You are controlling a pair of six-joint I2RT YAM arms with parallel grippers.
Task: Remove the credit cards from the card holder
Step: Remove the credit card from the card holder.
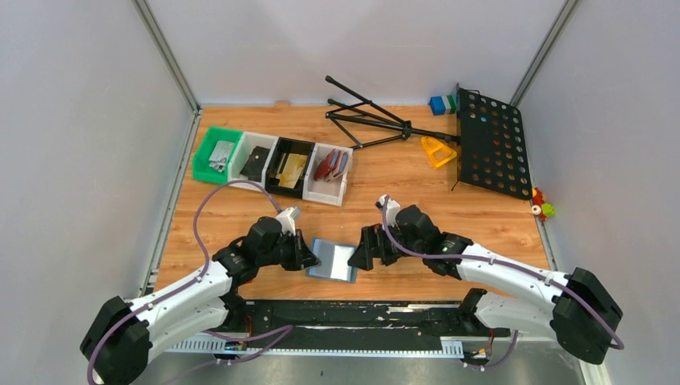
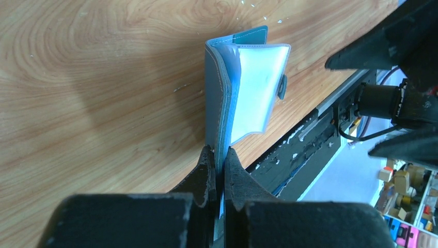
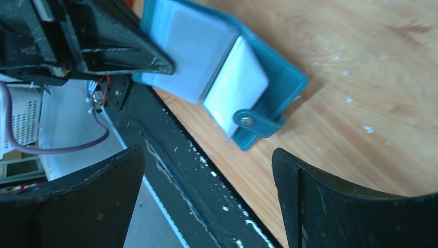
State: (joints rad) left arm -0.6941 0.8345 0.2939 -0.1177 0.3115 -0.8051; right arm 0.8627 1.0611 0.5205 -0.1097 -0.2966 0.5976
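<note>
The blue card holder [image 1: 333, 261] lies open near the table's front edge, between both arms. My left gripper [image 2: 220, 152] is shut on the near edge of its cover [image 2: 216, 98], holding it on edge with the pale inner leaves [image 2: 258, 88] fanned to the right. From above, the left gripper [image 1: 309, 255] sits at the holder's left side. My right gripper [image 1: 358, 255] is just right of it, open and empty. In the right wrist view the right gripper [image 3: 206, 155] stands short of the holder's snap tab [image 3: 253, 123]. The credit cards are hidden inside the holder.
A row of bins, from green [image 1: 215, 154] to white [image 1: 290, 167], stands at the back left. A folded music stand [image 1: 489, 143] with its legs [image 1: 369, 120] lies at the back right, beside a yellow piece [image 1: 439, 151]. A black rail [image 1: 361, 317] edges the table front.
</note>
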